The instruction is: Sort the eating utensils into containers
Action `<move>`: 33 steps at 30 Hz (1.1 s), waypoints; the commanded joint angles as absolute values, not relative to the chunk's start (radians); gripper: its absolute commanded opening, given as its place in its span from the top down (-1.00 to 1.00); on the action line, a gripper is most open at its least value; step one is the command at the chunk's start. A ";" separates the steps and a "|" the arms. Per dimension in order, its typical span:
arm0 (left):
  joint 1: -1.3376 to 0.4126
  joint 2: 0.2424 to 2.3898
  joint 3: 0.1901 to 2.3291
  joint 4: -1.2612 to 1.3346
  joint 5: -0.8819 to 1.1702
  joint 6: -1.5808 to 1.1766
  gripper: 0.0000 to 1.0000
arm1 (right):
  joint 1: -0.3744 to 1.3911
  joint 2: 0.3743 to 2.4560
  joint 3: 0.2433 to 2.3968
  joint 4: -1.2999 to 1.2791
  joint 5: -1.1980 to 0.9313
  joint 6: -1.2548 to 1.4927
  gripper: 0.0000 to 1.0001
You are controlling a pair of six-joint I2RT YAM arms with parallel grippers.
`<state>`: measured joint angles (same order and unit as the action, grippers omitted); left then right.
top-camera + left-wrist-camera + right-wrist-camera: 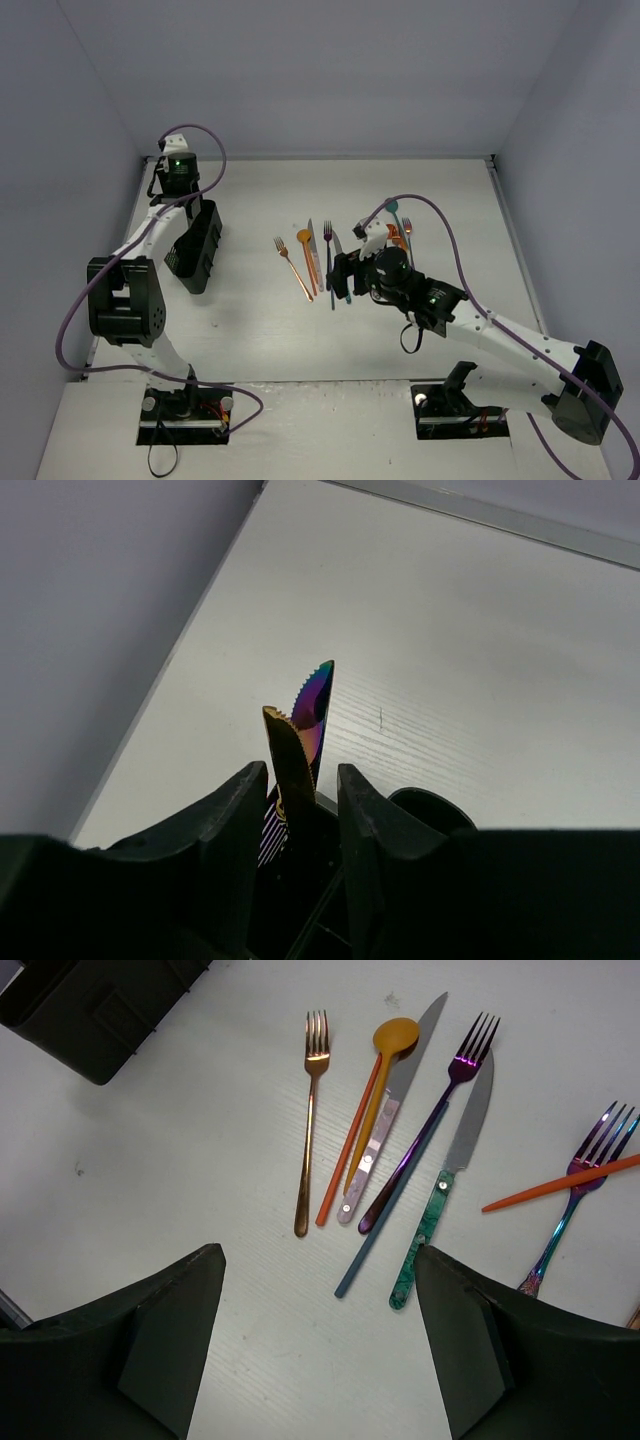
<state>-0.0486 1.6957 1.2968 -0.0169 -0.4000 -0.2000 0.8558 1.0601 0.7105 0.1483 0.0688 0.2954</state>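
The black mesh caddy (pixel 196 250) stands at the left of the table, and its corner shows in the right wrist view (pixel 90 1010). My left gripper (pixel 178 182) hangs over its far end. In the left wrist view that gripper (pixel 300 770) is open, with a copper serrated knife (pixel 290 755) and an iridescent knife (pixel 316 702) standing up from the caddy between its fingers. Loose utensils (pixel 312 255) lie mid-table. My right gripper (pixel 315 1260) is open well above the table near their handles: a copper fork (pixel 310 1130), orange spoon (pixel 388 1045), purple fork (pixel 440 1110) and green-handled knife (pixel 440 1195).
Further utensils lie to the right: an iridescent fork (pixel 578 1185) crossed by an orange stick (pixel 560 1187), and a teal spoon (pixel 394 208) further back. Grey walls close the table on the left, back and right. The left arm's purple cable (pixel 215 150) loops over the caddy.
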 commanded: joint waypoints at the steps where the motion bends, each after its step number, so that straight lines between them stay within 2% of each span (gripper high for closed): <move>1: -0.052 1.572 1.331 -0.019 -0.414 -0.232 0.21 | 0.847 1.073 0.733 0.156 0.154 0.335 -0.44; 4: -0.059 1.519 1.358 -0.096 -0.400 -0.241 -0.15 | 0.844 1.103 0.759 0.105 0.228 0.359 -0.40; 6: -0.065 1.465 1.377 -0.148 -0.388 -0.247 -0.32 | 0.835 1.135 0.786 0.052 0.255 0.372 -0.38; 9: -0.071 1.387 1.404 -0.254 -0.330 -0.270 -0.50 | 0.813 1.202 0.826 0.006 0.260 0.392 -0.34; 12: -0.077 1.302 1.400 -0.332 -0.240 -0.296 -0.61 | 0.781 1.263 0.847 0.003 0.238 0.411 -0.26; 18: -0.083 1.136 1.311 -0.468 0.000 -0.304 -0.66 | 0.748 1.436 0.926 -0.002 0.169 0.419 -0.08; 22: -0.084 1.028 1.163 -0.497 0.155 -0.299 -0.67 | 0.746 1.539 0.991 -0.035 0.158 0.423 -0.02; 26: -0.084 0.927 1.043 -0.510 0.180 -0.297 -0.67 | 0.739 1.648 1.027 -0.048 0.161 0.439 -0.01; 33: -0.085 0.837 0.965 -0.525 0.219 -0.297 -0.67 | 0.726 1.784 1.070 -0.048 0.181 0.463 0.03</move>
